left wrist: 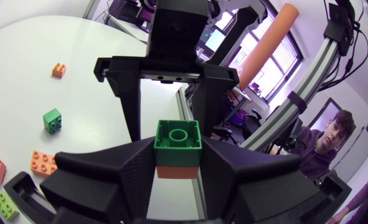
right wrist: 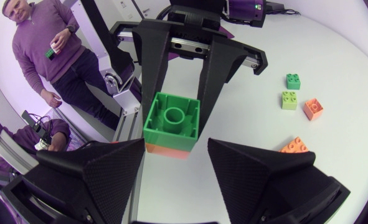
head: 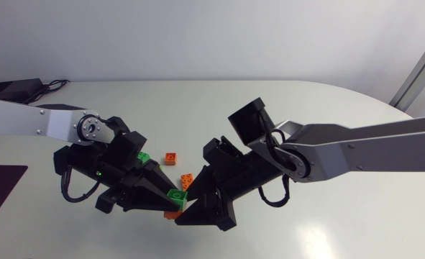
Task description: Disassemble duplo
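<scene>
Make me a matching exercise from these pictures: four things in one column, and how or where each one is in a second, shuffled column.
1 left gripper
2 right gripper
3 green top brick
4 lime brick

A open
B lying on the table
C shut on the stack
D sitting on the lower orange brick

Pairs: 1-C, 2-A, 3-D, 4-B

Overhead; opposed wrist close-ups, same brick [left wrist: 178, 135]
</scene>
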Controlling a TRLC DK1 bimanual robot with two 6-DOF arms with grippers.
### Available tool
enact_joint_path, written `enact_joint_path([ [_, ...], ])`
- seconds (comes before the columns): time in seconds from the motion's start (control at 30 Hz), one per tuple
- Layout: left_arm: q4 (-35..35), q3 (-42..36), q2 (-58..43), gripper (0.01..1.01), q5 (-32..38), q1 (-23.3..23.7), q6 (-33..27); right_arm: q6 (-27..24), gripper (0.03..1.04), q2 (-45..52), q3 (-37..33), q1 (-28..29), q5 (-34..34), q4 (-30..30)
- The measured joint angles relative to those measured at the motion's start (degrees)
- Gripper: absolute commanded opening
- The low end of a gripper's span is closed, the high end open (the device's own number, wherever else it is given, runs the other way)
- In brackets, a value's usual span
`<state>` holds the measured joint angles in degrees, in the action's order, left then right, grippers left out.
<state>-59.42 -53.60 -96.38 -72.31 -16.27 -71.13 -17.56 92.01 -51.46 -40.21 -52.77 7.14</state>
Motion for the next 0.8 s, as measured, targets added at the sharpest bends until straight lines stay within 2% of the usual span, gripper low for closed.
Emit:
enact_joint_path([
  [0.07,-0.4,-0.1,0.0,0.108,0.0,-0.2,-0.6,0.0,0.49,0.2,0.0,0.0,-0.3,0.0],
  [0.17,-0.8,-0.4,0.0,0.108,0.0,-0.2,-1.3,0.0,0.47,0.3,0.0,-0.3,-0.8,0.0],
  [0.2,-0.8,-0.5,0.0,0.108,0.0,-0.2,-1.3,-0.1,0.41,0.4,0.0,-0.5,-0.8,0.0],
  [0.27,-0.9,-0.6,0.0,0.108,0.0,-0.2,-1.3,-0.5,0.36,0.4,0.0,-1.0,-0.8,0.0],
  [0.57,-2.5,-0.8,-0.3,0.108,0.3,-0.2,-2.6,-0.4,0.35,0.4,0.0,-1.4,-0.2,0.5],
  [0.67,-2.8,-0.8,-0.4,0.108,0.3,-0.2,-2.9,-0.4,0.25,0.4,0.0,-1.4,-0.2,0.6],
  [0.8,-3.2,-0.9,-0.4,0.108,0.5,-0.2,-3.4,-0.4,0.25,0.4,0.0,-1.9,0.7,0.7],
])
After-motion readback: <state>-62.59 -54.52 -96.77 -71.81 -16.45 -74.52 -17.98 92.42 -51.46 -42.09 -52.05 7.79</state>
